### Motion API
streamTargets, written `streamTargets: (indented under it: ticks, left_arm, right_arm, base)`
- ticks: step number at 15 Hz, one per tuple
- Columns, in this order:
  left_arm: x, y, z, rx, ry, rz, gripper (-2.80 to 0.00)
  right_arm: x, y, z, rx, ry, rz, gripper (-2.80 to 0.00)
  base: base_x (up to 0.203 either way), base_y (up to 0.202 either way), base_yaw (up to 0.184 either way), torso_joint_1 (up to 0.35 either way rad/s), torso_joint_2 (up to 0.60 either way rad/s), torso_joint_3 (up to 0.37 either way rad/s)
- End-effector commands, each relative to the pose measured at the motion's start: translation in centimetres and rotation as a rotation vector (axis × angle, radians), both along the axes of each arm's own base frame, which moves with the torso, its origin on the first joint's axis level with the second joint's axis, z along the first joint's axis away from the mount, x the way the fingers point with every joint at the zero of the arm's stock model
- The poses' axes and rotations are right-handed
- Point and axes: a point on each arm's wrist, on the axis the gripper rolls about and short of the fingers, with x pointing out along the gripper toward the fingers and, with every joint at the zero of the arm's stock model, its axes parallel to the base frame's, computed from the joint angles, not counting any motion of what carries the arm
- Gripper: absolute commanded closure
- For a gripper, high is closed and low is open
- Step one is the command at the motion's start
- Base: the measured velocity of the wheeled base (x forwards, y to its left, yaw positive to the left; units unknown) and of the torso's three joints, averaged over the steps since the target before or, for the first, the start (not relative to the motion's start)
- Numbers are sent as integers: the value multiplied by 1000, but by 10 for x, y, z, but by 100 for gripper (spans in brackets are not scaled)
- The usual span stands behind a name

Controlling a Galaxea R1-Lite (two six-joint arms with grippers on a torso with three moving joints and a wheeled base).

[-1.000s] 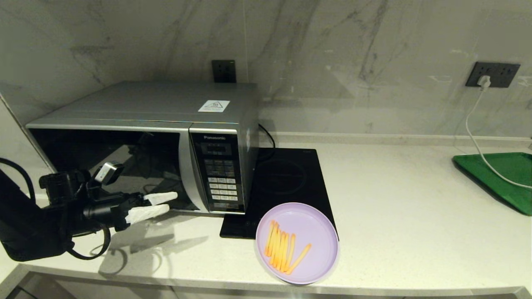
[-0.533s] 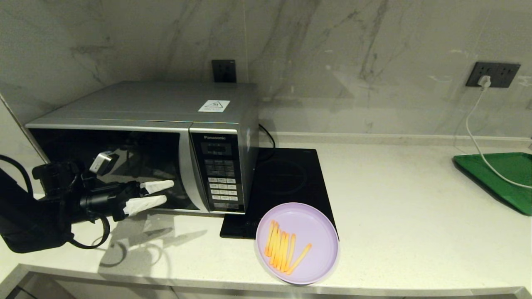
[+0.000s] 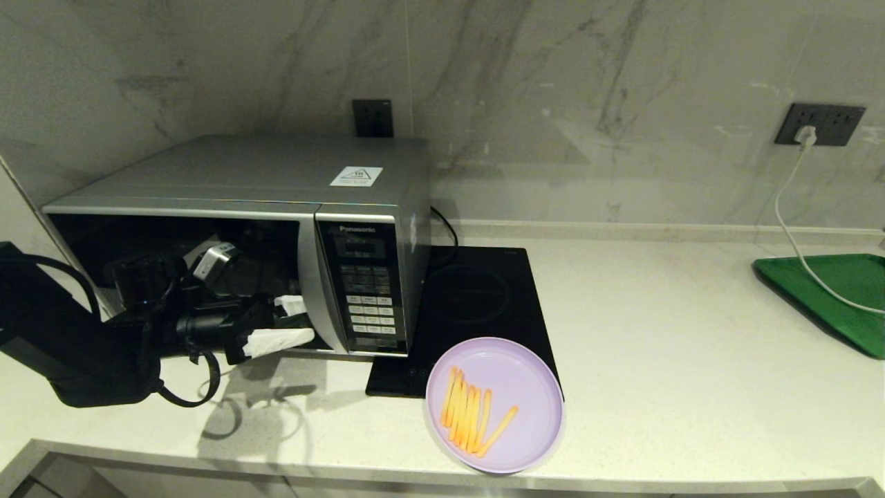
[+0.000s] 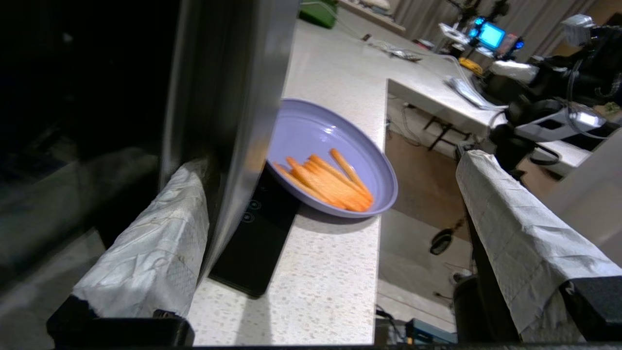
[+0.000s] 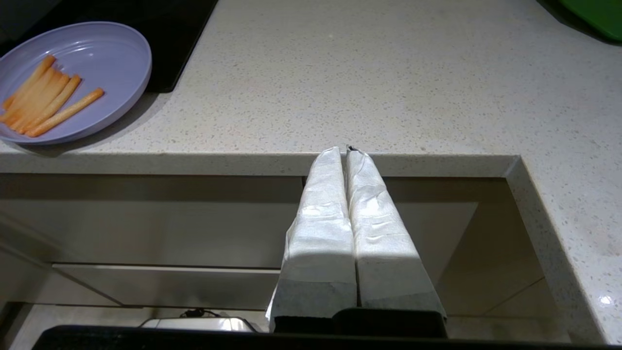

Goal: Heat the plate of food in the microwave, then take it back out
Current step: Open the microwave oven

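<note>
The silver-grey microwave (image 3: pixel 242 173) stands at the left of the counter with its dark glass door closed. My left gripper (image 3: pixel 296 321) is open at the door's curved silver handle strip (image 3: pixel 311 283). In the left wrist view one padded finger (image 4: pixel 150 253) lies on the glass side of the handle strip (image 4: pixel 233 97), the other finger (image 4: pixel 520 233) far out on the outer side. The lilac plate of food (image 3: pixel 494 404) with orange-yellow fries (image 3: pixel 470 415) rests at the counter's front edge, partly on the cooktop. My right gripper (image 5: pixel 346 151) is shut and empty below the counter edge, out of the head view.
A flat black glass cooktop (image 3: pixel 477 297) lies right of the microwave. A green tray (image 3: pixel 836 290) sits at the far right with a white cable (image 3: pixel 788 228) running down to it from a wall outlet. Pale stone counter (image 3: pixel 677 360) spreads between the plate and the tray.
My left arm has swung right and in toward the microwave. Its fingers, earlier in front of the door glass, now straddle the handle strip.
</note>
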Motion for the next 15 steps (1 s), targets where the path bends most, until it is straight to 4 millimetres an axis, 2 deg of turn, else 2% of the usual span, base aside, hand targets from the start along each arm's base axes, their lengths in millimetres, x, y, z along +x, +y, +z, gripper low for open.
streamTargets:
  ticks: [1, 3, 6, 10, 12, 15]
  left_arm:
    - [0, -8, -2, -3, 10, -30, -280]
    - [-2, -9, -4, -7, 51, -33, -280]
    - [-21, -10, -5, -15, 133, -33, -280]
    - [-65, -3, -3, -23, 195, -1, -280]
    - [-73, 2, 3, -23, 180, 18, -280]
    - [-70, 2, 1, -23, 180, 19, -280]
  right_arm:
    - [0, 0, 0, 1, 1, 1, 0]
    - [0, 0, 0, 1, 1, 0, 0]
    - [0, 0, 0, 1, 1, 0, 0]
    - [0, 0, 0, 1, 1, 0, 0]
    - [0, 0, 0, 1, 1, 0, 0]
    - [0, 0, 0, 1, 1, 0, 0]
  base:
    - [0, 0, 0, 0, 0, 0]
    - [0, 0, 0, 0, 0, 0]
    - [0, 0, 0, 0, 0, 0]
    - [0, 0, 0, 0, 0, 0]
    - [0, 0, 0, 0, 0, 0]
    - [0, 0, 0, 0, 0, 0]
